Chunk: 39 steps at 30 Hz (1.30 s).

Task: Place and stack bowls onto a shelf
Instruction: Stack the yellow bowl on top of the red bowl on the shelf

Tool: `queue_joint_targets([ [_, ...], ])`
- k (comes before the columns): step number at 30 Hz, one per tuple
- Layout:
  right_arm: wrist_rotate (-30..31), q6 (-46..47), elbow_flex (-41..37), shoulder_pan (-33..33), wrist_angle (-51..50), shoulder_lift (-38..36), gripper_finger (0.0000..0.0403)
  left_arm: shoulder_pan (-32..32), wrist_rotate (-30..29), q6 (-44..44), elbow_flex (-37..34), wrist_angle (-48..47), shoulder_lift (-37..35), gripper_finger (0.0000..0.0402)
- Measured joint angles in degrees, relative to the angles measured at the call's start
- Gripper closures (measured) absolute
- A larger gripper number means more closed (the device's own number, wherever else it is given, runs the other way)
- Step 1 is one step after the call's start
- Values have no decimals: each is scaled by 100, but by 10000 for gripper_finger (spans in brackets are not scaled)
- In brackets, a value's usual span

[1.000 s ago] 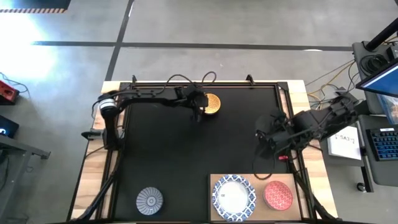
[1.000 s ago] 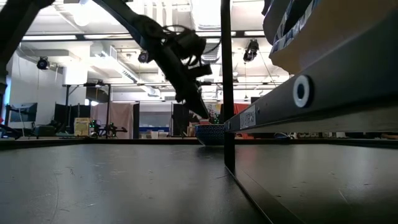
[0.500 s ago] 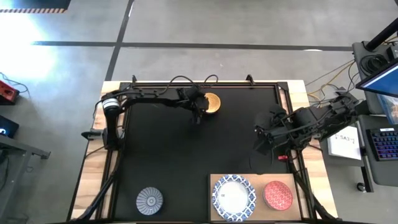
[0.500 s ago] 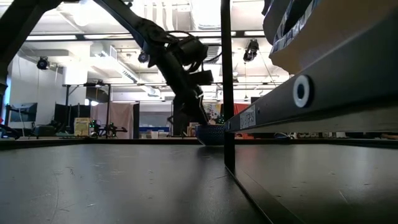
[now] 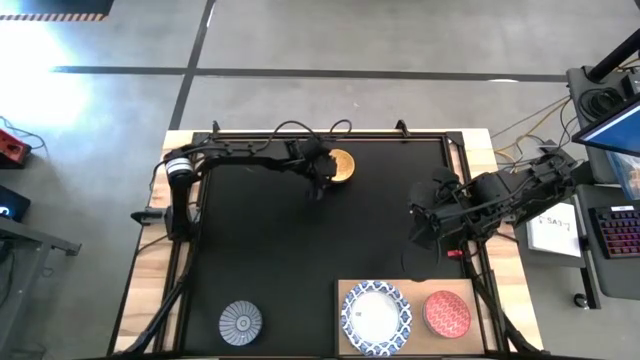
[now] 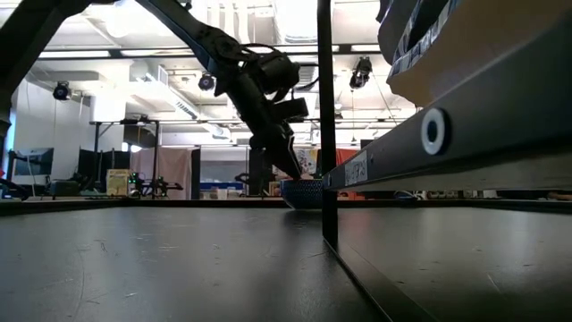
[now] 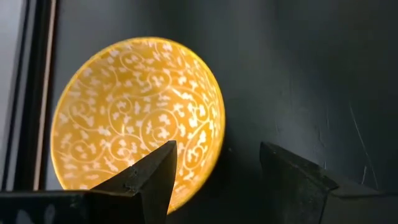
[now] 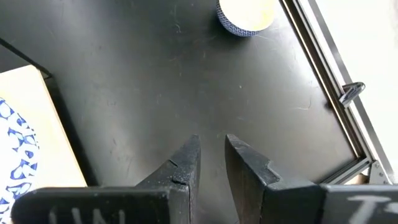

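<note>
The orange-yellow bowl (image 5: 342,165) with white scrolls rests on its base on the black mat near the far edge, and also shows as the bowl (image 7: 137,121) and the bowl (image 6: 304,192). My left gripper (image 5: 320,178) (image 7: 214,177) is open just above its rim: one finger is over the inside, the other outside, and I see no touch. My right gripper (image 5: 420,225) (image 8: 211,155) hovers slightly open over bare mat at the right. On the shelf (image 5: 345,295) sit a white blue-rimmed bowl (image 5: 376,317) and the pink-red bowl (image 5: 447,313). The grey-striped bowl (image 5: 240,322) is near left.
A metal frame (image 5: 455,150) runs round the black mat; its post (image 6: 324,125) stands in the low view. Cables lie behind the far edge. Open mat stretches between the orange bowl and the shelf. A desk with a keyboard (image 5: 618,232) is to the right.
My left gripper has come down toward the orange-yellow bowl and now stands astride its rim. My right arm has hardly moved. No bowl has moved.
</note>
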Motion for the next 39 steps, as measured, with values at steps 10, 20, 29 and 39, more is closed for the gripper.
queue_joint_targets([
  [10,6,1,0,0,11,-1,339,0,-4,13,-129,-16,172,189],
  [20,9,71,0,4,41,-3,339,3,-323,-18,290,-59,595,247],
  [29,13,6,-2,4,42,-3,339,23,-179,-38,383,-360,602,390],
  [39,-29,411,-4,0,46,36,339,15,819,-387,767,-727,536,395],
])
